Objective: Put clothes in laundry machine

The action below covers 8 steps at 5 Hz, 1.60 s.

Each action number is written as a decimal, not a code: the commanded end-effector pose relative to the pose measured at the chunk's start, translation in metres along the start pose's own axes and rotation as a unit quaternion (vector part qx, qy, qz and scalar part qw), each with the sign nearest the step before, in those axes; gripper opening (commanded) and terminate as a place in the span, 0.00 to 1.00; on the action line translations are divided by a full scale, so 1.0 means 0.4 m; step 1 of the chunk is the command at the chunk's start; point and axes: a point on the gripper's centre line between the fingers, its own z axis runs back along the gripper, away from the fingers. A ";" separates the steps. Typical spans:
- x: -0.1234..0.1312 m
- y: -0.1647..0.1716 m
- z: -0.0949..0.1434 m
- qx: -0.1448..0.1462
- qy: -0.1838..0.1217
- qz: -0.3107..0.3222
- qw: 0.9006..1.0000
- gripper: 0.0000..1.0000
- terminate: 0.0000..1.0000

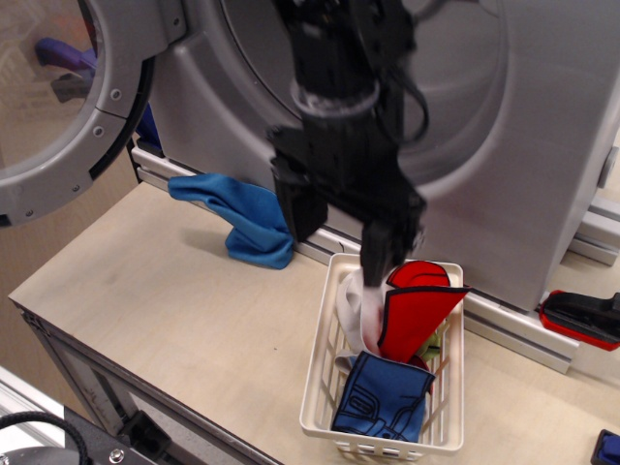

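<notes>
Three garments lie in a small white lattice basket (317,387): a red one with black trim (417,312), a light grey-white one (360,308) and a blue one with dark stitching (383,399). The grey laundry machine (552,145) stands behind, its round door (58,145) swung open at the left. My black gripper (337,235) is motion-blurred, open and empty, just above the basket's far left corner. One fingertip (376,260) is close over the grey-white garment. The arm hides part of the drum mouth.
A plain bright-blue cloth (250,221) lies on the wooden table (165,291) against the machine's base. A red and black object (581,318) sits at the right edge. The table's front edge runs along the lower left.
</notes>
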 end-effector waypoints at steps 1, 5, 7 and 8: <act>0.006 -0.019 -0.056 -0.033 -0.037 -0.137 0.989 1.00 0.00; 0.036 -0.035 -0.182 -0.009 -0.073 -0.155 0.985 1.00 0.00; 0.058 0.010 -0.254 0.035 -0.085 -0.143 0.985 1.00 0.00; 0.070 0.023 -0.284 0.050 -0.084 -0.133 0.986 1.00 0.00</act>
